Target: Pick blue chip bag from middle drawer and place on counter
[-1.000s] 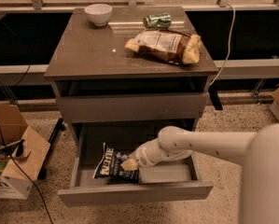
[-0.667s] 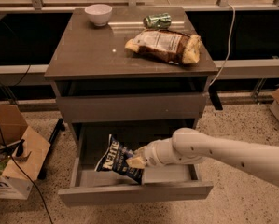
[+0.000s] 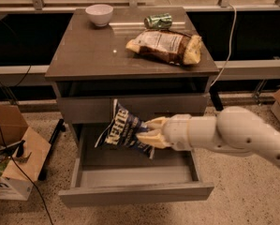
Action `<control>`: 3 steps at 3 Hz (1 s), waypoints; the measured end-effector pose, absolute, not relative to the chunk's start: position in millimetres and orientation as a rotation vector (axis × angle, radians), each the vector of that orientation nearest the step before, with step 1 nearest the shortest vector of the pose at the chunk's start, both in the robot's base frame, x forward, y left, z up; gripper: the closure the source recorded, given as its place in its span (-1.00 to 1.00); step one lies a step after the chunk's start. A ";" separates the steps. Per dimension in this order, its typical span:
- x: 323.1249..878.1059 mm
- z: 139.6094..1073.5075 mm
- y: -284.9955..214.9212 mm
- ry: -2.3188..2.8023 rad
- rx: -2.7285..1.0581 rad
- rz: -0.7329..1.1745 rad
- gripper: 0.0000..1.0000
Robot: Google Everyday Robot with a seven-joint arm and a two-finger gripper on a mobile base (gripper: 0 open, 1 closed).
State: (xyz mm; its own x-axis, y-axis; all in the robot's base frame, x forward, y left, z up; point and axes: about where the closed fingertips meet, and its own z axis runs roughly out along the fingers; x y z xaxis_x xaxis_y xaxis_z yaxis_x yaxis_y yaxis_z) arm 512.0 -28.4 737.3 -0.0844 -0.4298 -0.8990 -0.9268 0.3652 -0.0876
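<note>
The blue chip bag [image 3: 122, 131], dark navy with white block letters, hangs in the air above the open middle drawer [image 3: 135, 191], in front of the closed grey front above it. My gripper [image 3: 148, 131] comes in from the right on a white arm and is shut on the bag's right edge. The bag is tilted, its top toward the upper left. The counter [image 3: 88, 50] is the grey-brown cabinet top above, well higher than the bag.
On the counter stand a white bowl [image 3: 99, 14] at the back left, a green can [image 3: 158, 20] on its side at the back, and a big brown-and-cream bag [image 3: 165, 45] at the right. A cardboard box [image 3: 11, 153] and cables lie on the floor at left.
The gripper has lifted the blue chip bag up out of the drawer; it now hangs above the drawer at the height of the upper front.
</note>
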 end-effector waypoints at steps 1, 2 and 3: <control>526.6 863.2 -93.9 1.575 -1.220 0.453 1.00; 532.7 870.0 -94.5 1.561 -1.206 0.446 1.00; 542.1 877.7 -91.8 1.555 -1.223 0.364 1.00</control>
